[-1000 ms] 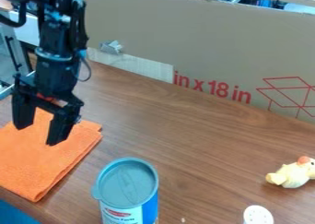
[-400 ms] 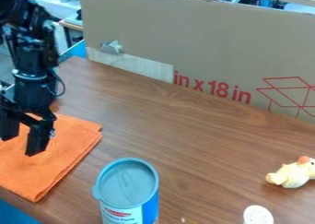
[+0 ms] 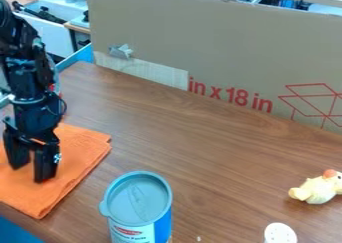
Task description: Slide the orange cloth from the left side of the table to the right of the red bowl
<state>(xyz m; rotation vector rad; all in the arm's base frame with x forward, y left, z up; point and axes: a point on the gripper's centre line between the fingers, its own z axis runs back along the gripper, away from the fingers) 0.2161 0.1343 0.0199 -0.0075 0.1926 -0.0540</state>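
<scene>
The gripper (image 3: 31,174) is at the left over the folded orange cloth (image 3: 83,154), its two fingers pointing down with a narrow gap between them. It stands open, and orange cloth shows in that gap. Whether the fingertips touch the cloth I cannot tell. Right of the cloth, near the front edge, a blue canister with a grey-blue lid (image 3: 137,199) stands upright. A pale yellow toy duck (image 3: 318,188) with an orange bill lies at the far right. Below it is a white, rounded top with small holes (image 3: 280,233), cut off by the bottom edge.
A tall cardboard panel (image 3: 214,47) with red print stands along the back of the brown wooden table (image 3: 194,147). Silver tape (image 3: 121,51) sticks to it. Something blue (image 3: 17,232) shows at the bottom left corner.
The gripper has moved left from its place a second ago, then down and slightly right, lower over the cloth. Its fingers appear closer together. The cloth, canister and duck have stayed put.
</scene>
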